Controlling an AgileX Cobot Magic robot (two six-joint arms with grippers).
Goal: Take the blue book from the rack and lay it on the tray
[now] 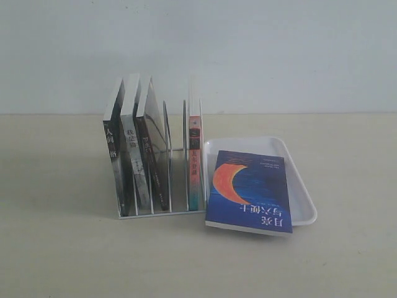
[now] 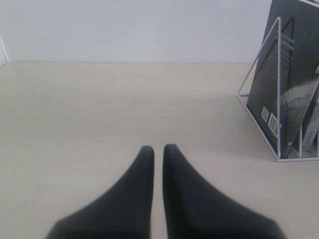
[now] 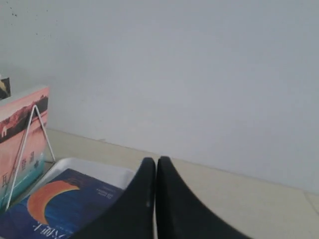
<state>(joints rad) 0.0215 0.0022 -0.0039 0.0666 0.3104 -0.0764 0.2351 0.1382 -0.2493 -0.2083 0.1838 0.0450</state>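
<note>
The blue book (image 1: pixel 250 190), with its orange crescent cover up, lies flat on the white tray (image 1: pixel 299 180); its near edge overhangs the tray's front rim. The white wire rack (image 1: pixel 167 149) stands to the left of the tray and holds other books. Neither arm shows in the exterior view. My left gripper (image 2: pixel 157 147) is shut with nothing in it, low over bare table, and the rack (image 2: pixel 277 89) stands off to one side. My right gripper (image 3: pixel 156 159) is shut and empty, high above the table and well back from the blue book (image 3: pixel 50 206).
Two black-spined books (image 1: pixel 133 155) and a grey-spined one between them lean in the rack's left slots. A pink-and-teal-spined book (image 1: pixel 195 155) stands in the slot nearest the tray. Bare beige table spreads in front and to the left. A pale wall closes off the back.
</note>
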